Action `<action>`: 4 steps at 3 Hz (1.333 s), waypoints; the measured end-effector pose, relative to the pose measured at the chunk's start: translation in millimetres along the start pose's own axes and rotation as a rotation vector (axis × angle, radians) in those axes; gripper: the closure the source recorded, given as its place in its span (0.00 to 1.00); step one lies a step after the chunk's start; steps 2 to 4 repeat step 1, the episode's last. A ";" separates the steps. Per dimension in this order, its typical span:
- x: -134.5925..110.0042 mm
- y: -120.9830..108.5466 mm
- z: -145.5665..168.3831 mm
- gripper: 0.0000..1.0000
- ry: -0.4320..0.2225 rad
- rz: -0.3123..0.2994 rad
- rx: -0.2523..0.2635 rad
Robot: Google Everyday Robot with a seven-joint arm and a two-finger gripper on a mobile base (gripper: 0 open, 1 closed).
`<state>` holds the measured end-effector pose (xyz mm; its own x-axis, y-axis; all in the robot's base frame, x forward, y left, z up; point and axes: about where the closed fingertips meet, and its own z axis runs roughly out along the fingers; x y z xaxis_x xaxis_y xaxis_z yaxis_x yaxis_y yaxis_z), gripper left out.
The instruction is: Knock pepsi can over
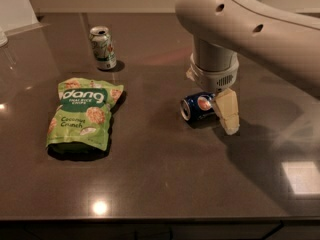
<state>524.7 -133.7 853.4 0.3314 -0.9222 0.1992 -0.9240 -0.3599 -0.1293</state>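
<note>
The pepsi can (196, 107) is dark blue with a round red-white-blue logo. It lies on its side on the dark table (160, 184), right of centre, with its silver top facing left. My gripper (225, 115) hangs straight down from the big cream arm (240, 29). It is right beside the can's right end, touching or nearly touching it. The arm's wrist hides the space directly behind the can.
A white-and-green can (103, 47) stands upright at the back left. A green Dang coconut chips bag (82, 113) lies flat on the left. The table's front edge runs along the bottom of the view.
</note>
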 end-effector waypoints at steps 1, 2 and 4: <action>0.0 0.0 0.0 0.00 0.000 0.000 0.000; 0.0 0.0 0.0 0.00 0.000 0.000 0.000; 0.0 0.0 0.0 0.00 0.000 0.000 0.000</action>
